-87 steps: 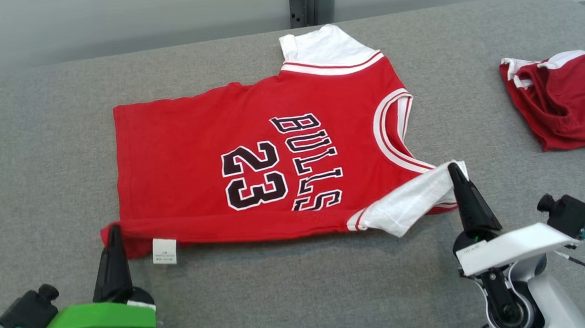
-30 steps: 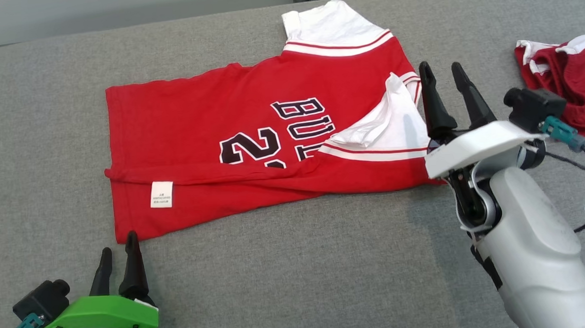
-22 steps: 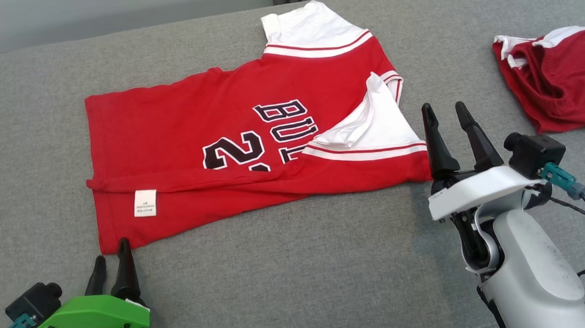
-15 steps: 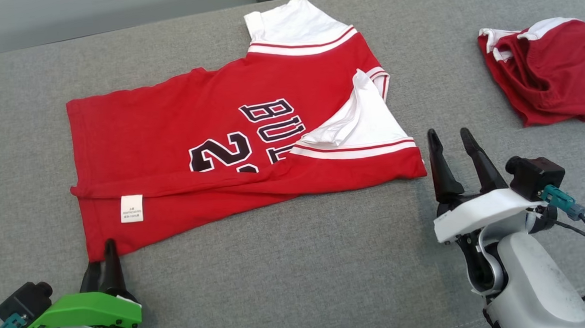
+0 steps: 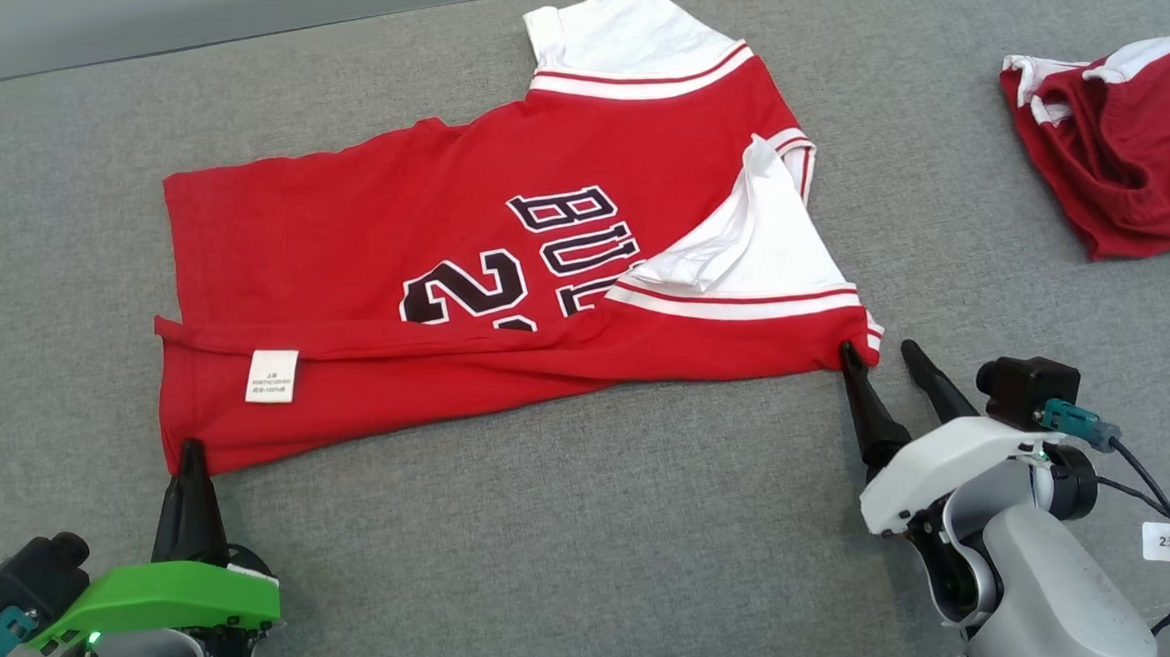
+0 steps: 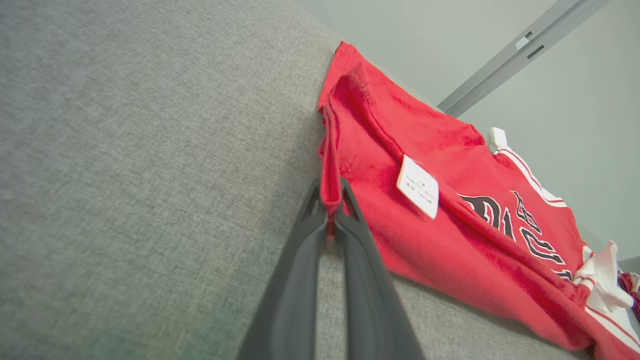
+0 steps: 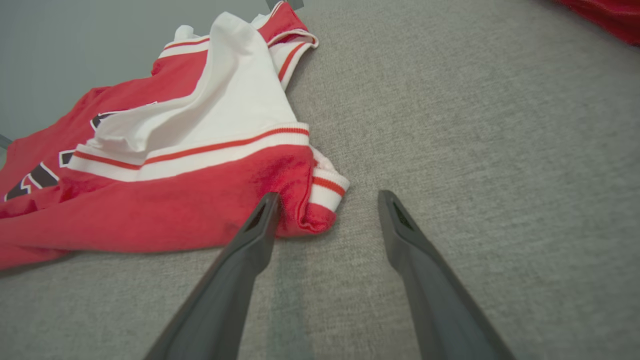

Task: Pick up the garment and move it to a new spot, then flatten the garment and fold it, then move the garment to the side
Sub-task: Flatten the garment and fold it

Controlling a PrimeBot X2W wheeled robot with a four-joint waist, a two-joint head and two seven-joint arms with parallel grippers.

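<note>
Red cotton with white trim: the jersey [image 5: 419, 227] lies spread on the grey cushion [image 5: 576, 529], its near edge turned over so the care label [image 5: 272, 375] faces up, and we place everything from that label. Just below and left of the label, the left gripper [image 5: 191, 459] has closed within the last second. Its fingers stood apart at the hem corner and now pinch together on it, red cloth bunched between the tips in the left wrist view. Far right of the label, along the same near edge, the right gripper [image 5: 878, 350] has come down to the shoulder corner. Its fingers stand apart, one tip touching the red fold and the other on bare cushion, so nothing is held there. We judge one end of the near edge secured and the other still waiting for a pinch before the next fold can be carried over. The head camera has shifted too, so the jersey's place in the frame tells us little. We count one jersey, one label, two white sleeves [image 5: 751, 240], two grippers, and one other red garment [image 5: 1127, 160] well right of the label
</note>
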